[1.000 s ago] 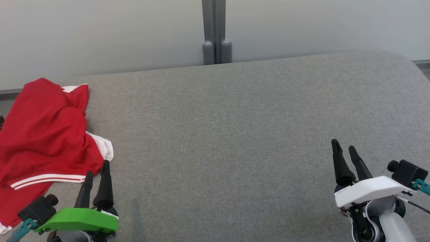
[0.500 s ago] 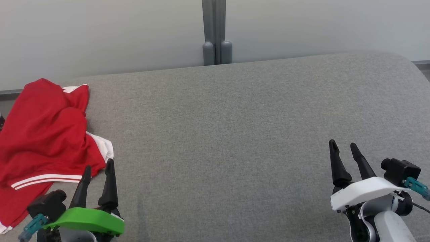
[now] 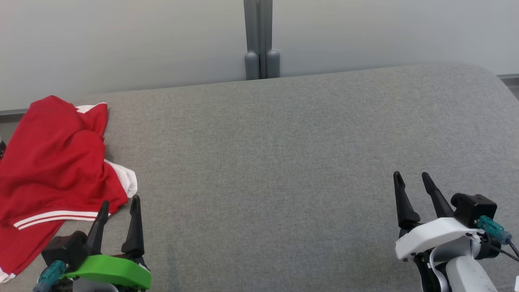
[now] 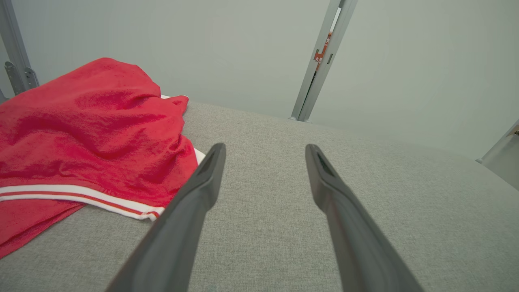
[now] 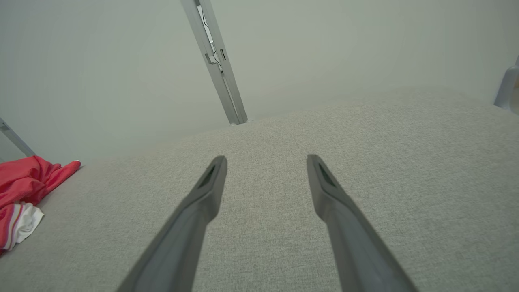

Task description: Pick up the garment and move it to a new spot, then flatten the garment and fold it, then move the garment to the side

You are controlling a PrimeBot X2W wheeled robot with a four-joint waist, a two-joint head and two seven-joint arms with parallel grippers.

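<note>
A red garment (image 3: 52, 170) with white stripes and white trim lies crumpled at the left edge of the grey padded surface (image 3: 284, 154). My left gripper (image 3: 120, 202) stands open at the lower left, just right of the garment's striped hem, fingers apart with nothing between them. In the left wrist view the garment (image 4: 85, 150) lies left of the open left gripper (image 4: 264, 151). My right gripper (image 3: 411, 175) is open at the lower right, far from the garment. The right wrist view shows its open fingers (image 5: 265, 159) over bare surface and the garment (image 5: 24, 194) at far left.
A grey post (image 3: 261, 40) stands behind the surface against a pale wall (image 3: 121, 40). The surface's far edge curves down at the right (image 3: 486, 73). The garment hangs partly over the left edge.
Both grippers have drawn back a little toward the bottom of the head view. The left one has shifted slightly right and turned a little. The garment has not moved.
</note>
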